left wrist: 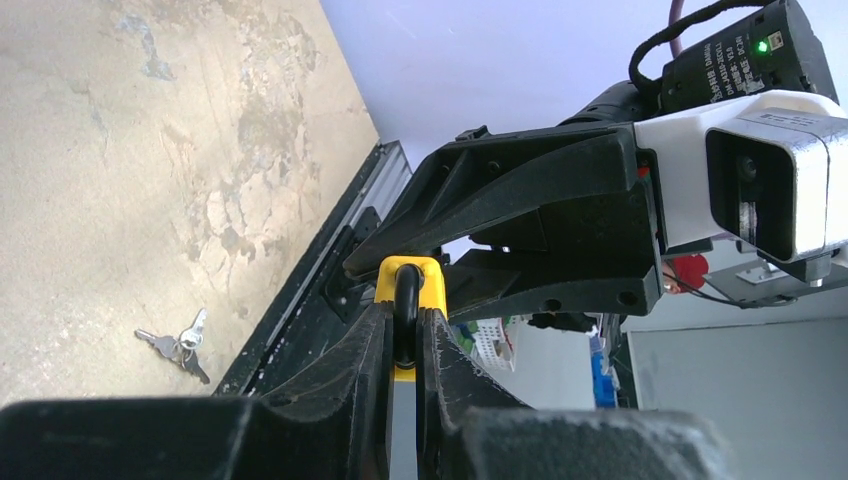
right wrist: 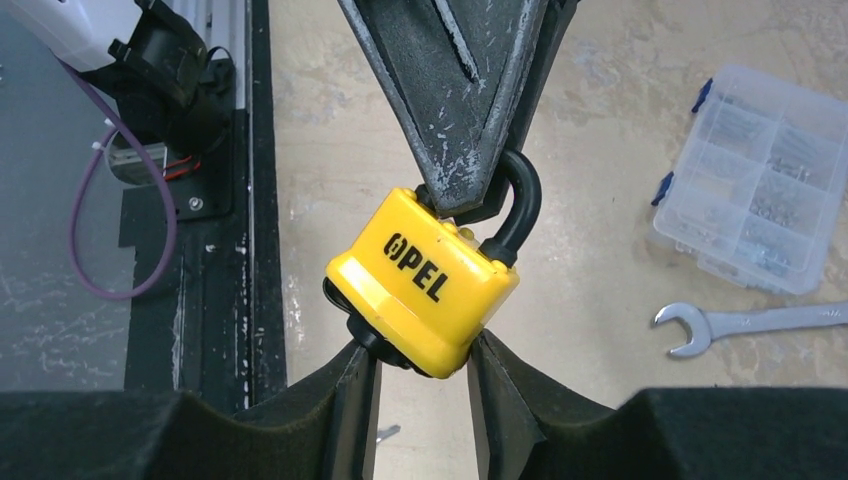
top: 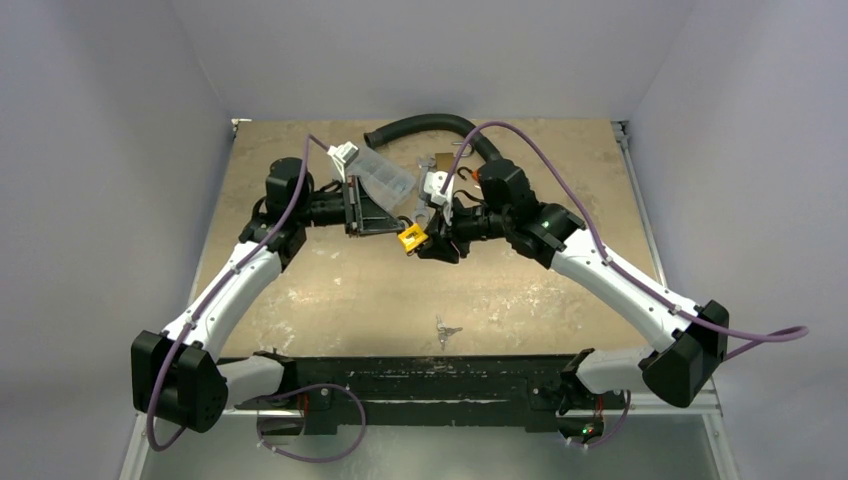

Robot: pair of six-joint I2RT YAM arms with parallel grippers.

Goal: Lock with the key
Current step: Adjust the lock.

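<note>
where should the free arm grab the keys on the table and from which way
Take the keys at the ring where they join, coming straight down from above. They lie flat on the table, splayed out, so only a top-down pinch gets under them. Neither arm is free yet: the left pincer is shut on the padlock shackle and the right pincer straddles its body.

Yellow padlock, black lettering and shackle; keys perhaps silver.

glossy yellow plastic padlock, dark smooth metal shackle.
</note>
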